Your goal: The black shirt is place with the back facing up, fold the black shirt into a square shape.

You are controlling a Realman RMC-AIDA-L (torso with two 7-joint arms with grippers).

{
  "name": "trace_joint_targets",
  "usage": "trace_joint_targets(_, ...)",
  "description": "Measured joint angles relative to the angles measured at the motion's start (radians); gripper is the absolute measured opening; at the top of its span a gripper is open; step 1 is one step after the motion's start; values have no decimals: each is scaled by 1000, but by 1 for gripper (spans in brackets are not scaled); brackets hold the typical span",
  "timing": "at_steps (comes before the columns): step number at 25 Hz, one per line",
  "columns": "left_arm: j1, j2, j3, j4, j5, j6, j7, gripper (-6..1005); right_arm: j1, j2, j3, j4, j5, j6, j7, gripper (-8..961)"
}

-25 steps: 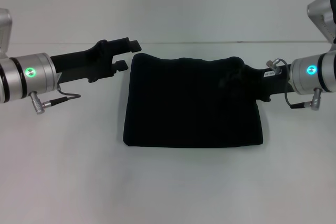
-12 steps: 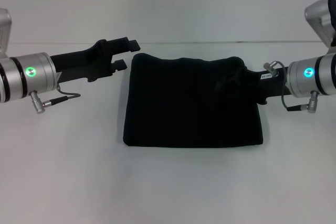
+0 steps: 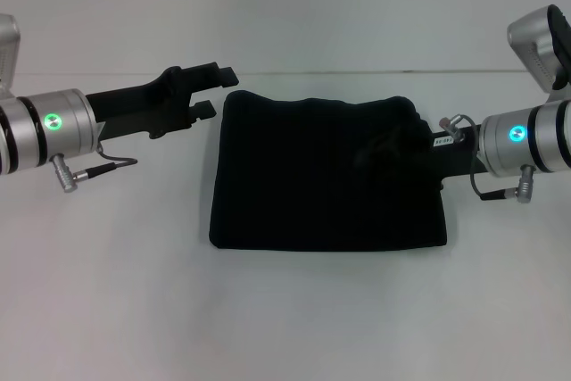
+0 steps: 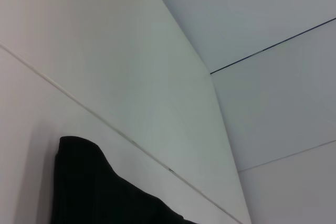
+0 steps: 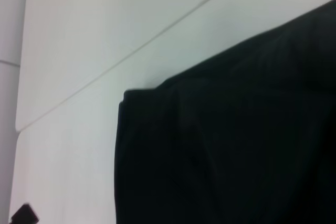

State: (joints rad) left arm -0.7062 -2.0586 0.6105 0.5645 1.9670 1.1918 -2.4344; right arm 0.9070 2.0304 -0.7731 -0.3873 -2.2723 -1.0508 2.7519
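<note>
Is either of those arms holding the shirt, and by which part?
Left tool: open, holding nothing. Right tool lies over the folded black shirt's right edge; grip cannot be told.

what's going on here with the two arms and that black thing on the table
A two-armed robot is folding the black shirt, which already lies on the white table as a compact, roughly square bundle. The left gripper sits just off the shirt's far left corner with its jaws open, holding nothing. The right gripper is over the shirt's right edge, dark against dark, so its grip cannot be read.
</note>
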Motion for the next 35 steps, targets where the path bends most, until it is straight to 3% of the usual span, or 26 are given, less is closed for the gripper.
trace_joint_targets(9, -3, -1, 0, 0, -5, -5, 0, 733, 2, 9, -11, 3, 11, 135, -9, 384)
trace_joint_targets(18, -3, -2, 3, 0, -7, -12, 0, 733, 3, 4, -17, -3, 6, 124, -48, 382)
trace_joint_targets(29, -2, -2, 4, 0, -7, -14, 0, 733, -1, -7, -17, -8, 5, 135, -78, 19)
trace_joint_targets(35, 5, -2, 3, 0, -7, -10, 0, 733, -1, -31, -26, -27, 2, 150, -151, 47)
